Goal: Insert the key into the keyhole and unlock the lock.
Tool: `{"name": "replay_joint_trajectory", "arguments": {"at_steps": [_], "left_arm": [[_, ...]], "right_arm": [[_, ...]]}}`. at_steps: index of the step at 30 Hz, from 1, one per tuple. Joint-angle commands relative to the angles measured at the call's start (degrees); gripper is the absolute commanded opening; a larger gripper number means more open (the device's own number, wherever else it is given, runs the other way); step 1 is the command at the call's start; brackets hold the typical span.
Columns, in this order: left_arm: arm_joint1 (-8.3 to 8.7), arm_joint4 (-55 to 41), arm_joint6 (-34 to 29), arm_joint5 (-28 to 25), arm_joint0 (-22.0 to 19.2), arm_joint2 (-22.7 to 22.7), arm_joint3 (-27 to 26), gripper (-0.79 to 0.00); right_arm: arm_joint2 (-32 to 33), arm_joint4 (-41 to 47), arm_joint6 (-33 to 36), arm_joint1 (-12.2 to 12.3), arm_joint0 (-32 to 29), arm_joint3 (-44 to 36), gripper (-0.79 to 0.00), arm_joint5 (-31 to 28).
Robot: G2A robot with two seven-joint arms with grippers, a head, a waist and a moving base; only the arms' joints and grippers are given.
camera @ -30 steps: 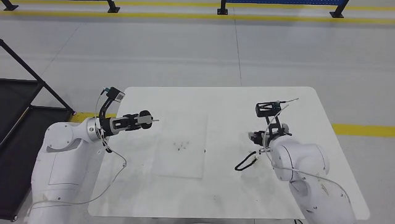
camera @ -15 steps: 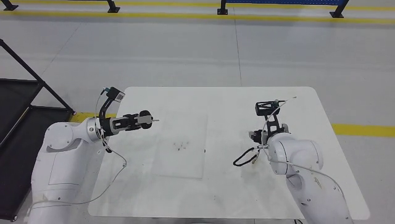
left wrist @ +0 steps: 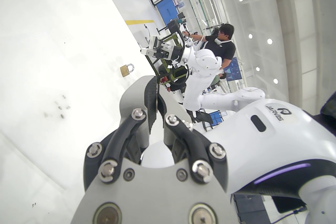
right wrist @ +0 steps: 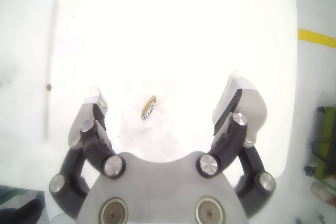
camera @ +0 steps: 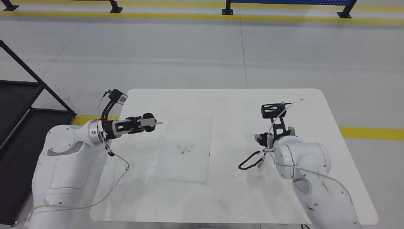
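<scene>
Since a padlock has to be held firm before any key can go in, the step in hand looks like the pickup of the lock off the white desk (camera: 252,103). The right arm (camera: 297,159) hangs over the desk with its jaws released and spread wide. The padlock (right wrist: 148,110) lies on the desk below them, roughly midway between the two pads, with a narrow edge toward them.

These jaws should centre over the padlock and turn so the pads meet its flat brass faces. They should then come down close to the desk before closing, as a grip on the shackle or a corner would likely let it swivel. The keyhole end ought to stay bare and face the other arm.

The left arm (camera: 120,127) is held well apart. Its jaws are clenched on what appears to be the key (camera: 159,123), a thin sliver poking past their tips toward the lock.
</scene>
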Motion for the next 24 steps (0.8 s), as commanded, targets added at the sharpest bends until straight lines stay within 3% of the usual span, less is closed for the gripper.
{"name": "replay_joint_trajectory", "arguments": {"at_steps": [1,8,12,24], "left_arm": [[0.00,0.00,0.00,0.00,0.00,0.00,0.00,-0.785],[0.00,0.00,0.00,0.00,0.00,0.00,0.00,-0.785],[0.00,0.00,0.00,0.00,0.00,0.00,0.00,-0.785],[0.00,0.00,0.00,0.00,0.00,0.00,0.00,-0.785]], "right_arm": [[0.00,-0.01,0.01,0.00,0.00,0.00,0.000,0.00],[0.12,0.50,-0.79,-0.03,-0.31,0.29,0.000,-0.06],[1.86,3.90,1.32,-0.47,-0.03,4.34,0.000,-1.31],[4.46,8.05,5.47,-4.42,2.53,15.39,0.000,-5.45]]}}
